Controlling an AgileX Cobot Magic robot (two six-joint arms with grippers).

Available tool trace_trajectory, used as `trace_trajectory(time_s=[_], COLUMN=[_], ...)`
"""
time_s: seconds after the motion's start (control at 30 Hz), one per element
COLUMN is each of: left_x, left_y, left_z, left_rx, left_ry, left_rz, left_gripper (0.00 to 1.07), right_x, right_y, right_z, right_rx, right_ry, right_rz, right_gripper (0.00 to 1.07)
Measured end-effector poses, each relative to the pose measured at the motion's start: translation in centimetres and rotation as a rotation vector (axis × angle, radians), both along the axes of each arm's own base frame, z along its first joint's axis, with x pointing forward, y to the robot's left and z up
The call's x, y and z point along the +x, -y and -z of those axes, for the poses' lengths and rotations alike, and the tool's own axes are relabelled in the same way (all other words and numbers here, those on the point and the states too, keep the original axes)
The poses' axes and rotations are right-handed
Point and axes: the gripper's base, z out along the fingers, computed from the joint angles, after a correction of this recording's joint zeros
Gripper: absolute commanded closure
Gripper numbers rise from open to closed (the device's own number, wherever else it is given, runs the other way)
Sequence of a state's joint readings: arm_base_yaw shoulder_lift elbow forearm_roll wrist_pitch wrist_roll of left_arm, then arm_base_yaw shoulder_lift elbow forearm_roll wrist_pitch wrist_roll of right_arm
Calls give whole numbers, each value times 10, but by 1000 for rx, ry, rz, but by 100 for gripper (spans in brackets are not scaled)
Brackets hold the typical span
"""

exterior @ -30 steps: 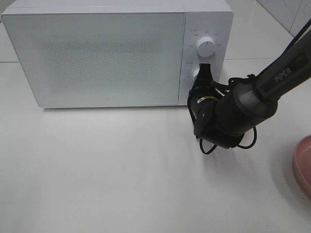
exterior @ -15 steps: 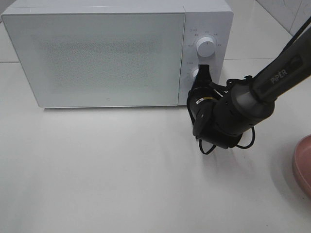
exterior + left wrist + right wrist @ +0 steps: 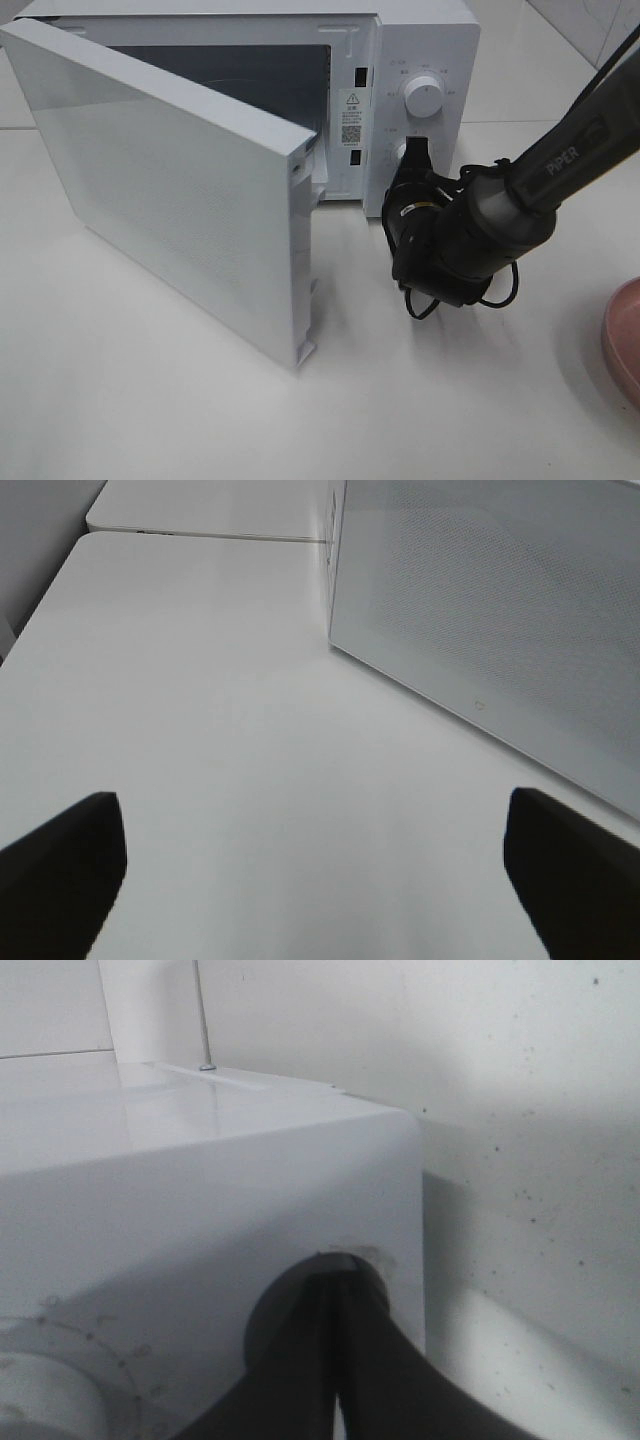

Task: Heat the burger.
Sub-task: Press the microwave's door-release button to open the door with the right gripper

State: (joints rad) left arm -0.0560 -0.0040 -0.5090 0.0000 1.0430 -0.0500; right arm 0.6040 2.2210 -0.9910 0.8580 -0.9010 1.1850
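The burger shows in none of the views. The white microwave (image 3: 425, 40) stands at the back, its door (image 3: 180, 190) swung wide open toward the front left. What shows of the dark cavity (image 3: 250, 85) holds nothing. My right gripper (image 3: 418, 150) is shut, its tips pressed against the lower control on the microwave's panel, just under the upper knob (image 3: 423, 97). In the right wrist view the shut right gripper (image 3: 335, 1350) touches the white panel. My left gripper (image 3: 315, 880) is open above bare tabletop, with the open door (image 3: 500, 610) ahead of it.
The rim of a round pink plate (image 3: 625, 340) shows at the right edge of the table. The open door juts out over the front left of the tabletop. My right arm reaches in from the upper right.
The microwave door, closed in both earlier frames, has sprung open and swung out to the front left. The right gripper has stayed at the lower control.
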Motion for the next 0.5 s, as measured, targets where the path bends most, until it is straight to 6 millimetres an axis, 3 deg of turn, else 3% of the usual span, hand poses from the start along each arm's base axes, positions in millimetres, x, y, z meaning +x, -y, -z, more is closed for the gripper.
trace_trajectory(time_s=[0.5], left_x=[0], left_y=[0], left_z=[0], left_rx=[0], left_ry=[0], left_rz=[0], left_gripper=[9], right_x=[-2], right_y=[0], right_z=[-3], right_rx=[28], right_ry=[-17], right_rz=[-4], right_gripper=[107])
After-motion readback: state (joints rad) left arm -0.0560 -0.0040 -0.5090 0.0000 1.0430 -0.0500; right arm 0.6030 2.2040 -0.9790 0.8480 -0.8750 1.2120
